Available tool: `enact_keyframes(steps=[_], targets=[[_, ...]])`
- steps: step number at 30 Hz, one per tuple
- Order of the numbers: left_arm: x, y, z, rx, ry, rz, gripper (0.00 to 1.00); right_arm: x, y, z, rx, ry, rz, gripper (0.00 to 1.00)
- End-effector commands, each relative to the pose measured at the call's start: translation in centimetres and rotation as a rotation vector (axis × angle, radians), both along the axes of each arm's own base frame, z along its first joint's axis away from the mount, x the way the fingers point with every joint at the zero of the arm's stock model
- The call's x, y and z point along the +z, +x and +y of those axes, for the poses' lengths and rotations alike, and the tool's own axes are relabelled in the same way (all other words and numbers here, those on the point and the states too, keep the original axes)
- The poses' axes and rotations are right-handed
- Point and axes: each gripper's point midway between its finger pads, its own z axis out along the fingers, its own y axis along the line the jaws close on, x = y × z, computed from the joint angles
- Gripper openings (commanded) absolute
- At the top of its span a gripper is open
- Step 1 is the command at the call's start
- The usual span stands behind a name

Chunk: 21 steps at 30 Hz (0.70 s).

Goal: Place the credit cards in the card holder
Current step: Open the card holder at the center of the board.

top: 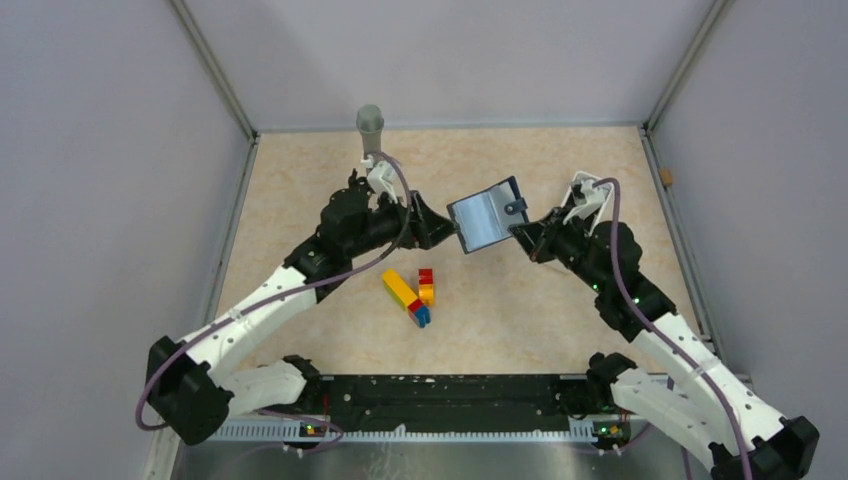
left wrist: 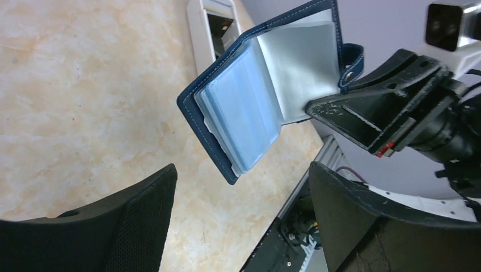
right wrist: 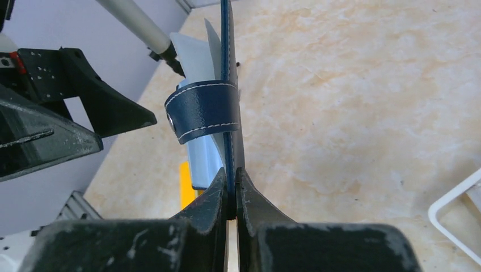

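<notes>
The navy card holder hangs open above the table, its pale blue inner sleeves fanned out and its snap strap loose. My right gripper is shut on the edge of its navy cover, seen from above at the holder's right. My left gripper stands open just left of the holder, nothing between its fingers; the holder's lower corner hangs just ahead of them. The credit cards are hidden or out of view.
Coloured toy bricks lie on the table below the holder; a yellow one shows under it. A white tray lies beneath the right arm, its rim near my right gripper. A grey cylinder stands at the back.
</notes>
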Motion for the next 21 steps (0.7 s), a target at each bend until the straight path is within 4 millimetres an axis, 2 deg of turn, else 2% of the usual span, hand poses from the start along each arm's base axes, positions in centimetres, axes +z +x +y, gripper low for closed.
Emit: enact_keyframes(steps=[1,5,9,17,21], targets=[[4.1,-1.9,1.0,-0.039,-0.137,-0.08,0.85,6.2,-1.5,1.0,0.072,0.185,-0.097,0.0],[5.2,-3.2,1.6,-0.09,-0.197,-0.107,0.76,8.7,-2.9,1.6,0.129,0.284,-0.139,0.0],[5.0,-3.8,1.8,-0.111,-0.21,-0.104,0.67,10.4,-3.9,2.0,0.185,0.344,-0.163,0.0],[6.4,-4.9,1.5,-0.166,-0.272,-0.131,0.66,11.7,-5.2,2.8,0.264,0.39,-0.184,0.0],[6.7,-5.0,1.6,-0.168,-0.286,-0.142,0.56,11.9,-5.5,3.0,0.283,0.401,-0.184,0.0]])
